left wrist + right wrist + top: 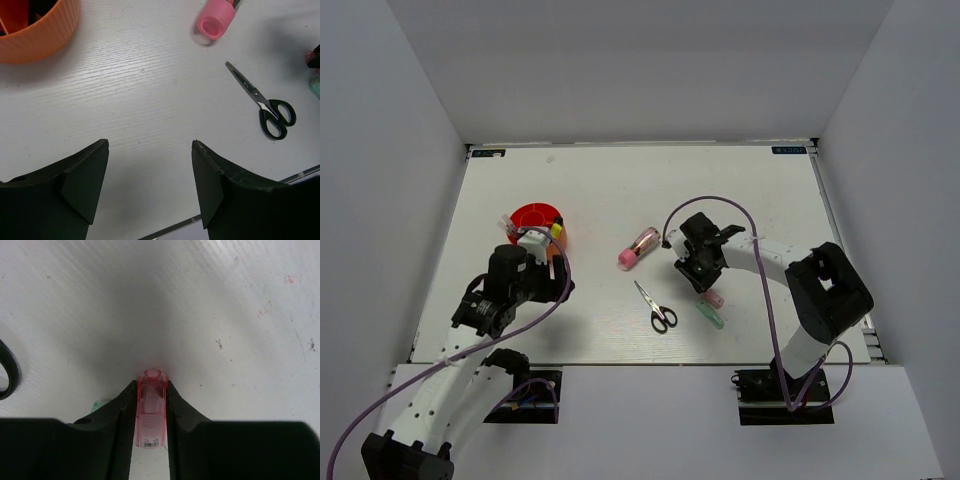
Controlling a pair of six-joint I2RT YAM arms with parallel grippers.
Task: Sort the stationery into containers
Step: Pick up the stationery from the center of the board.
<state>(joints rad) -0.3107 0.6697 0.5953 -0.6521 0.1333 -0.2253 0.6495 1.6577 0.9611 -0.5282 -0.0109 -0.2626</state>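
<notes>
- Clamping the pink capsule (151, 412) between its fingers, the right end effector (151, 386) bears only on the piece's narrow sides. The smooth translucent shell could squirt forward or twist out on the lift, since so little pad appears to hold it.
- Lying lengthwise between the fingers, the pink capsule pokes its rounded end just past the fingertips. Whether it touches the tabletop (240, 315) cannot be told.
- Resting just on the near side of that end effector is the pale-green capsule (710, 316). A low or skewed withdrawal may knock it along.
- Standing to the far left, the pot (537, 222) is well apart from the grasp. The carry would probably pass near the pink tube (638, 248) and the scissors (657, 307), so a slip en route would drop the piece among them.
- Hanging just beside the pot on its near side, the left end effector (150, 145) is released, with its fingers spread over bare tabletop. Both arms converging there risks a collision.
- Letting go too high or off-centre could bounce the pink capsule off the rim or into an unintended compartment.
</notes>
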